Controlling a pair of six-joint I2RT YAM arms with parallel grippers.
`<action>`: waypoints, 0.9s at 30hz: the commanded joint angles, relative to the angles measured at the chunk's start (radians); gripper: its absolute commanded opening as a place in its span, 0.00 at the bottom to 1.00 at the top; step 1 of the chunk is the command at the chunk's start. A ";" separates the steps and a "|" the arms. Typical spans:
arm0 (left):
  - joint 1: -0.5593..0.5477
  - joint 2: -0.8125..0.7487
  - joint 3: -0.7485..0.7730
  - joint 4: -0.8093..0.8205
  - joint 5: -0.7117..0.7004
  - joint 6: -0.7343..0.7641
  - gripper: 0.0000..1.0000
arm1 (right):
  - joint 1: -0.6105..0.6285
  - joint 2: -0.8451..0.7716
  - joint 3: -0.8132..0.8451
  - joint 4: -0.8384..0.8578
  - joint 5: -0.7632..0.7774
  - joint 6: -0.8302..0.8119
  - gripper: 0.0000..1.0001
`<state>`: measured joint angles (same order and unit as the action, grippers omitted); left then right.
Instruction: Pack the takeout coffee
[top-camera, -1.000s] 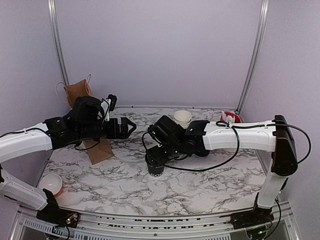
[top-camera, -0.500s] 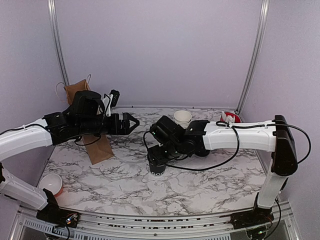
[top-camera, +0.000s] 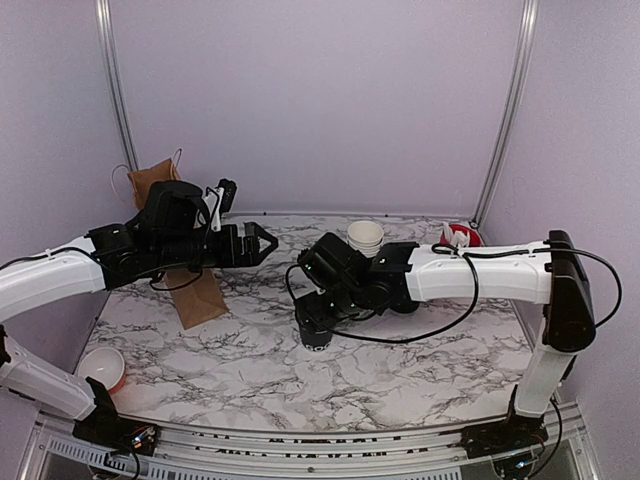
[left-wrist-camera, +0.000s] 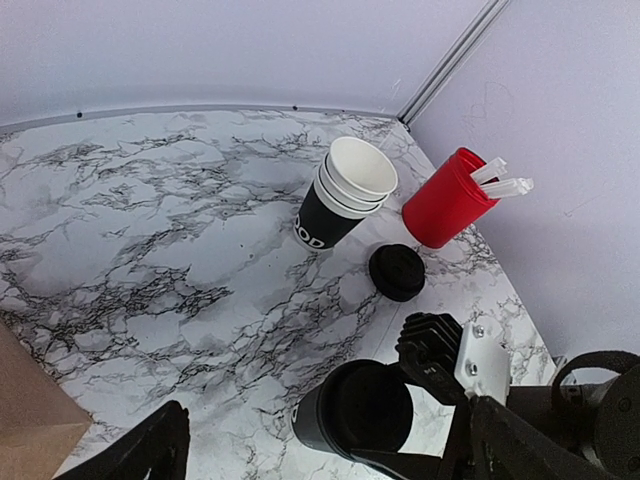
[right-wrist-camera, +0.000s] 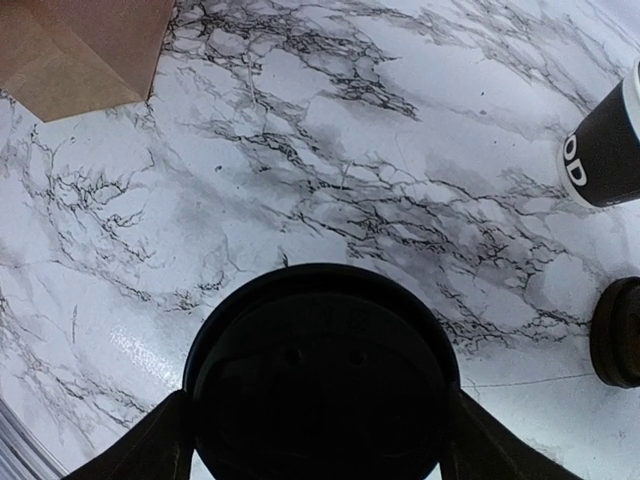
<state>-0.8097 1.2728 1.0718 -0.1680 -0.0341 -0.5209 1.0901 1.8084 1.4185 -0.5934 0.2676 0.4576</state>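
Observation:
The takeout coffee (top-camera: 316, 336), a small black cup with a black lid, stands on the marble table in the middle. My right gripper (top-camera: 317, 318) is shut on its top. In the right wrist view the lid (right-wrist-camera: 320, 375) fills the gap between both fingers. My left gripper (top-camera: 264, 243) is open and empty, in the air left of and behind the cup, apart from it. The left wrist view looks down on the held cup (left-wrist-camera: 352, 418). The brown paper bag (top-camera: 198, 298) lies at the left, partly hidden under my left arm.
A stack of white-rimmed cups (top-camera: 365, 237) stands at the back, with a red cup of white sticks (top-camera: 462, 236) to its right. A spare black lid (left-wrist-camera: 397, 272) lies near them. A small white-inside cup (top-camera: 102, 367) sits at the front left corner.
My left gripper has barely moved. My right gripper and the cup have shifted only slightly.

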 joint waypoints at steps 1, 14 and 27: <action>0.006 -0.006 0.027 0.017 -0.014 -0.012 0.99 | -0.013 -0.012 -0.029 0.024 -0.008 -0.020 0.79; 0.006 0.031 0.075 0.007 -0.009 0.013 0.99 | -0.047 -0.221 -0.209 -0.052 0.125 0.088 0.77; 0.006 0.080 0.104 0.031 0.035 0.015 0.99 | -0.213 -0.555 -0.565 -0.152 0.216 0.240 0.77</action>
<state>-0.8097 1.3388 1.1328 -0.1612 -0.0227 -0.5159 0.9337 1.3212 0.9237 -0.6621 0.4328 0.6380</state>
